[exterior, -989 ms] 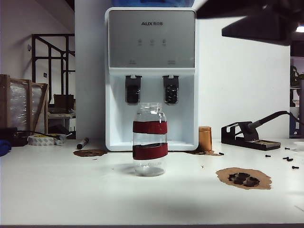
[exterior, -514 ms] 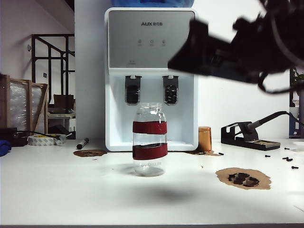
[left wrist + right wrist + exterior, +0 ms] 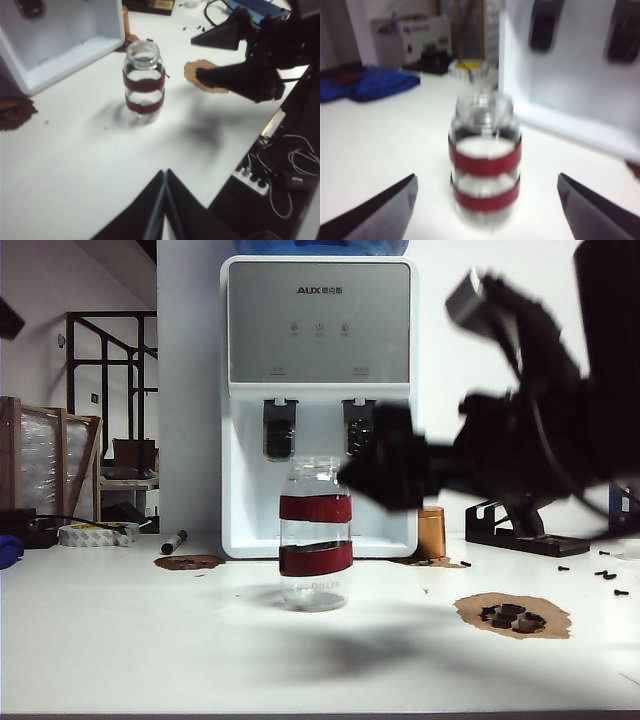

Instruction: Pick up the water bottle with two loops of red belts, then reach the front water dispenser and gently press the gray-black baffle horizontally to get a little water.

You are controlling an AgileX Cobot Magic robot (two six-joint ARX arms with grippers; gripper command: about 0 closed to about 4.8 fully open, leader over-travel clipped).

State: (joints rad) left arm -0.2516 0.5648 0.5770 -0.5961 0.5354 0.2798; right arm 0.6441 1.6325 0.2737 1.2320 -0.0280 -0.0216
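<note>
White counter (image 3: 120, 640) on the left side is unchanged, and my left gripper (image 3: 164, 210) hangs high above it with its jaws pressed together, holding nothing; it shows in its own wrist view, and just a dark tip of it at the left edge of the exterior view. At centre the water bottle (image 3: 316, 534) stands upright on the counter just in front of the water dispenser (image 3: 318, 400), below the gray-black baffle (image 3: 280, 428), exactly where it stood a second ago. What has changed is on the right: my right gripper (image 3: 372, 472), a second ago high at the frame's top edge, has swung down to bottle height and now sits just right of the bottle, not touching. Its wrist view shows the fingers (image 3: 380, 202) spread wide, the bottle between them but further off. I judge the grasp is next: advance, then close.
</note>
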